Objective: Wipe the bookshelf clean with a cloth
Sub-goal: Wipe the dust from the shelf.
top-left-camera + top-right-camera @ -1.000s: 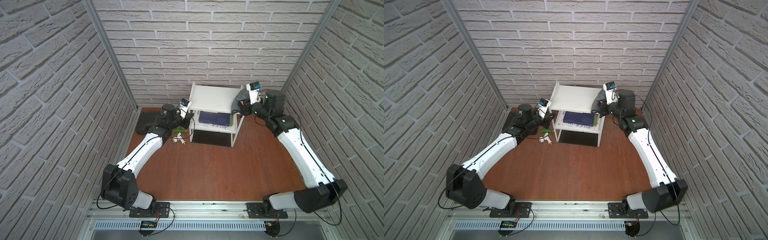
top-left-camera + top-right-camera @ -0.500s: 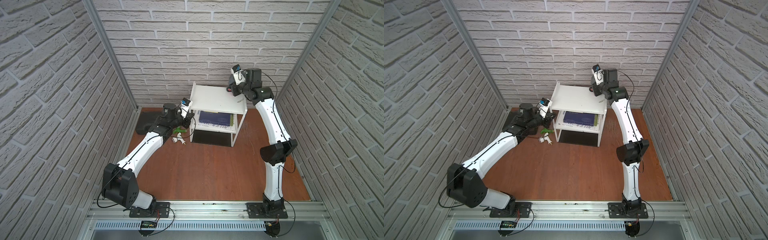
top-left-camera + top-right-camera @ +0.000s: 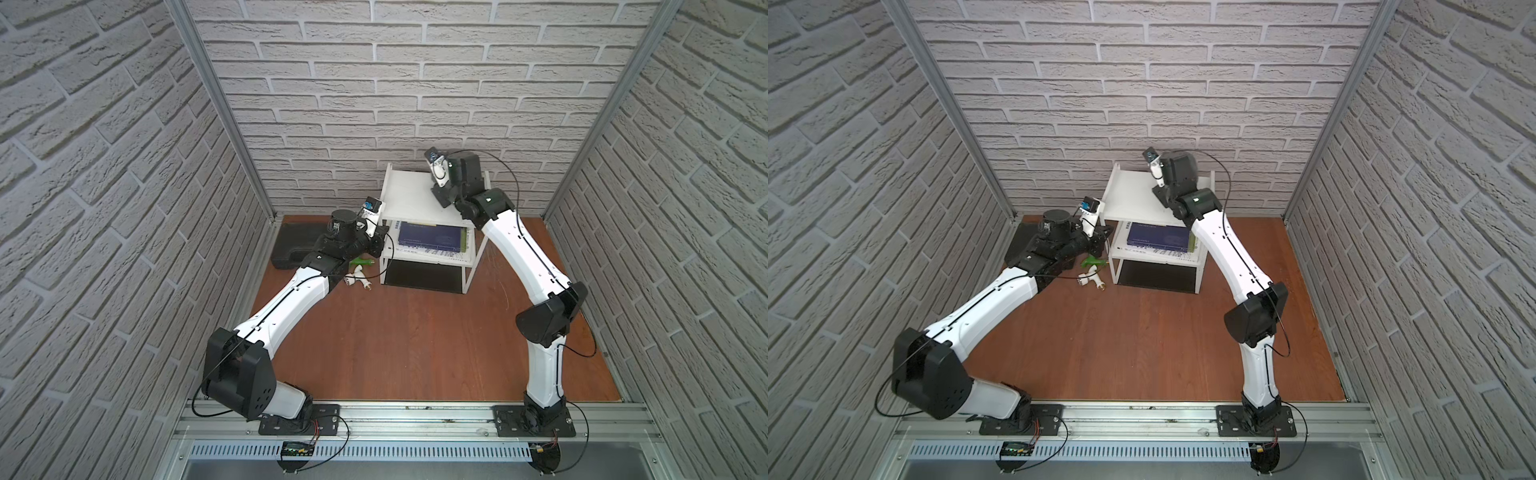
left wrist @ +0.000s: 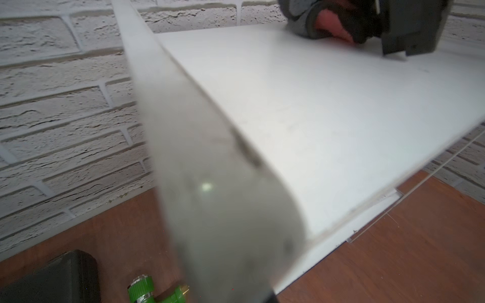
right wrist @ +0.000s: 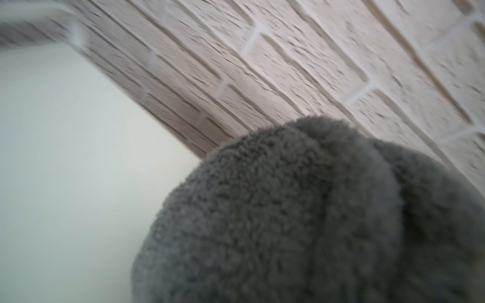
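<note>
Now right pincer [image 3: 441, 198] holds cloth [image 5: 301, 223] on bookshelf [image 3: 409, 199] top.

Down on the reddish-brown wooden tabletop [image 3: 415, 340], the white bookshelf [image 3: 409, 199] stood right at the back. Up on its top board, towards the rear edge, the grey-and-pink cloth [image 4: 301, 23] sat bunched against the surface. One tier down, a blue book [image 3: 430, 239] lay flat, and at the bottom was the black base panel [image 3: 422, 276]. Just beside the bookshelf's front left leg in both top views lay a green hose fitting [image 3: 362, 262] and a white pipe fitting [image 3: 359, 282], close together. Further left of the bookshelf, a black tool case [image 3: 293, 245] lay flat.
</note>
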Robot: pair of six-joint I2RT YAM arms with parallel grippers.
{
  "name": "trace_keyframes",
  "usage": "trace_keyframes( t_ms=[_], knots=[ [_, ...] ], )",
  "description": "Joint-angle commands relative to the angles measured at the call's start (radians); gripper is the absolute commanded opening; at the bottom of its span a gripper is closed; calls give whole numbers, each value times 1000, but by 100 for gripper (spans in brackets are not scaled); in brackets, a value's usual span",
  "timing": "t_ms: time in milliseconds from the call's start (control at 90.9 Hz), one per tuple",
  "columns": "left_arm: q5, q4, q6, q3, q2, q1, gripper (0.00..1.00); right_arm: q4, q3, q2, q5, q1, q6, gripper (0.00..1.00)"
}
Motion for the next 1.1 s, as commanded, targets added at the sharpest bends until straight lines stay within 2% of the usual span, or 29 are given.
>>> trace_keyframes(
  t_ms=[0, 55, 110, 198, 286, 506, 627, 770, 836, 891, 946, 1089],
  knots=[
    [-33, -90, -92, -30, 2, -11, 0, -180, -96, 6, 102, -50, -76, 2],
    [-32, -91, -98, -30, -1, -12, 0, -233, -86, 6, 14, -40, -108, 3],
    [-35, -91, -104, -30, -5, -13, 0, -321, -81, -1, -83, -28, -199, 3],
    [-50, -92, -122, -29, -13, -21, 0, -454, -91, -28, -179, -21, -291, 3],
    [-71, -94, -145, -28, -13, -27, 0, -480, -195, -159, -244, -21, -344, 3],
    [-115, -105, -174, -18, -10, -30, 0, -458, -428, -438, -398, -21, -370, 3],
    [-116, -106, -178, -16, -15, -35, 0, -413, -494, -469, -546, 23, -315, 3],
    [-106, -99, -181, -16, -13, -45, 0, -204, -443, -338, -421, 209, -256, 3],
    [-88, -89, -187, -18, -9, -49, 0, -92, -370, -269, -416, 261, -184, 3],
    [-71, -74, -195, -24, -10, -51, 0, -45, -305, -229, -405, 264, -67, 3],
    [-64, -62, -201, -33, -13, -51, 0, -37, -273, -219, -328, 254, -43, 3],
    [-81, -59, -198, -46, -31, -46, 0, -77, -366, -318, 16, 181, -74, 3]
  ],
)
